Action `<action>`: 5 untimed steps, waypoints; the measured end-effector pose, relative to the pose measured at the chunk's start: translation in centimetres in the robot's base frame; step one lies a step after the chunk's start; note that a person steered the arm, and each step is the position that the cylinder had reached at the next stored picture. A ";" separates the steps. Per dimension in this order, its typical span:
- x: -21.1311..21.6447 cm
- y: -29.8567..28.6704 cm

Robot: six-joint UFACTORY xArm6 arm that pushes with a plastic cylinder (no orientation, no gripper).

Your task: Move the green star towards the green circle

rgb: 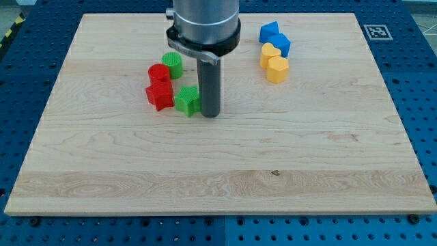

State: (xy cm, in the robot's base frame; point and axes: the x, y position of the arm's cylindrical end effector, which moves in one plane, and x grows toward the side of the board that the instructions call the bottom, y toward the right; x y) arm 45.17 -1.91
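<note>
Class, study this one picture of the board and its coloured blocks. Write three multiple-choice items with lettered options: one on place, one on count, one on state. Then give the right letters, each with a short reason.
1. Where is my tip relative to the green star?
A. just at its right in the view
B. far toward the view's bottom
C. at its left, beside the red blocks

2. How many blocks lie on the board?
A. five
B. eight
C. eleven

3. How do the two yellow blocks stand to each other?
A. touching
B. at opposite edges
C. one stacked on the other

Answers: A, my tip sits right beside the green star. B, there are two green, counting the green circle, two red, two blue and two yellow. A, the yellow pair sits pressed together under the blue pair.
</note>
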 end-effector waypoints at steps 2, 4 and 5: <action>-3.7 0.0; 1.6 1.8; 2.0 0.1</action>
State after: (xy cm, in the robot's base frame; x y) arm 47.20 -1.82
